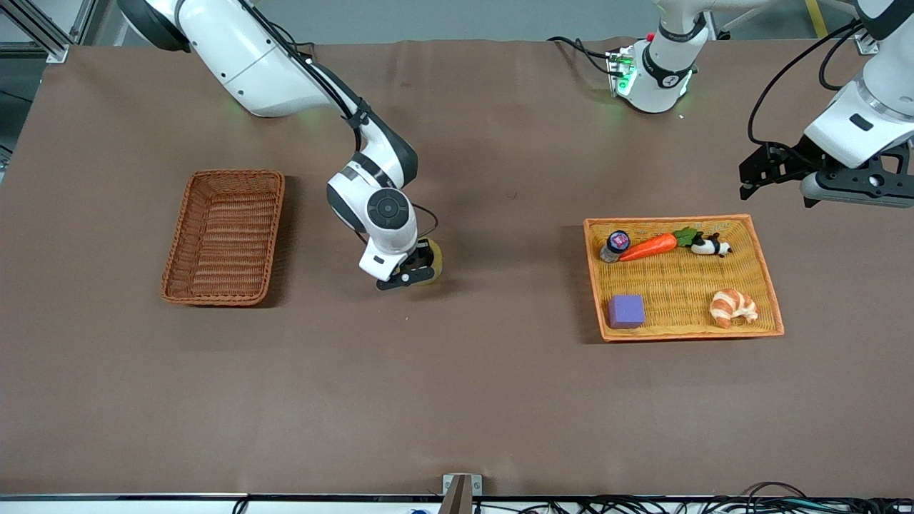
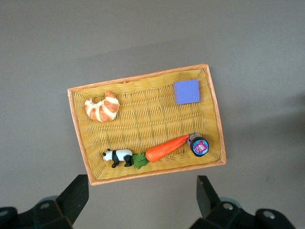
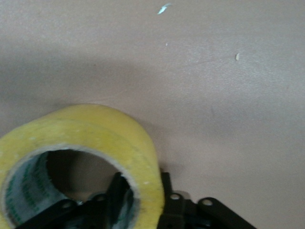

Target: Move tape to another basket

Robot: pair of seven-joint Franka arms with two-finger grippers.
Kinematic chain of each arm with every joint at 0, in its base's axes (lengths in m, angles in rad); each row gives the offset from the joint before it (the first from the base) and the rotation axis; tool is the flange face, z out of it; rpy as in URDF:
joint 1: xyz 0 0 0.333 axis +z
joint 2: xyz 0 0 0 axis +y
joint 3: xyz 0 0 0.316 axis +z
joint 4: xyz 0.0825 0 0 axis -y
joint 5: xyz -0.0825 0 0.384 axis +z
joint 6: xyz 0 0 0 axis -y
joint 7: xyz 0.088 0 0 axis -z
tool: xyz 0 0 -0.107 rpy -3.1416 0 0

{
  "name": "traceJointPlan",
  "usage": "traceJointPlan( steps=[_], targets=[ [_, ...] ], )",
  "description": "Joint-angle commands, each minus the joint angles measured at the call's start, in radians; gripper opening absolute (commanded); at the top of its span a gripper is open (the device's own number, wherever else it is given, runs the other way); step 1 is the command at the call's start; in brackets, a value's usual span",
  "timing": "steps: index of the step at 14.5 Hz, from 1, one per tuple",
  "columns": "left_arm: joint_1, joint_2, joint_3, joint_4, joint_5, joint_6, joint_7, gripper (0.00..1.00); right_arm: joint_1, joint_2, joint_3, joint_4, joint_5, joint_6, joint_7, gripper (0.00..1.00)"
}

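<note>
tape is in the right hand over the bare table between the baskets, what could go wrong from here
1. The right hand pinches the tape only through one wall of the ring, so the roll might swing or slip out over the table.
2. The basket is narrow with raised sides; a low carry could clip its rim, or an early release could land the tape outside it.
The left hand waits open by the tray, clear of the path.

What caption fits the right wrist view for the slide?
Right hand shut on the yellowish tape roll, one finger inside its core and one outside, above the bare brown table.
</note>
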Motion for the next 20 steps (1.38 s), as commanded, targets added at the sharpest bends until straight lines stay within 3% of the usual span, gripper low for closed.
traceJointPlan(
  steps=[1,5,8,9,10,13,15,20],
  targets=[
    [0.001,0.030,-0.016,0.048,-0.004,-0.051,-0.030,1.00,-0.008,-0.007,0.005,0.003,-0.017,-0.010,0.036,0.00],
    [0.001,0.074,-0.016,0.089,-0.011,-0.051,-0.030,1.00,-0.075,-0.088,0.019,0.079,-0.002,-0.219,0.045,0.00],
    [0.001,0.096,-0.016,0.115,-0.012,-0.056,-0.032,1.00,-0.282,-0.252,0.099,0.066,0.044,-0.354,0.006,0.00],
    [0.001,0.094,-0.014,0.112,-0.014,-0.056,-0.030,1.00,-0.318,-0.296,0.099,0.064,0.046,-0.408,-0.048,0.00],
    [-0.004,0.094,-0.005,0.112,-0.015,-0.056,-0.032,1.00,-0.341,-0.350,0.073,0.041,0.046,-0.442,-0.097,0.00],
    [-0.053,0.096,0.055,0.114,-0.021,-0.056,-0.027,1.00,-0.353,-0.485,-0.091,-0.090,0.055,-0.402,-0.275,0.00],
    [-0.047,0.094,0.053,0.112,-0.018,-0.058,-0.029,1.00,-0.352,-0.547,-0.197,-0.178,0.082,-0.382,-0.411,0.00],
    [-0.039,0.096,0.046,0.111,-0.009,-0.054,-0.029,1.00,-0.353,-0.663,-0.338,-0.541,0.086,-0.070,-0.553,0.01]
  ],
)
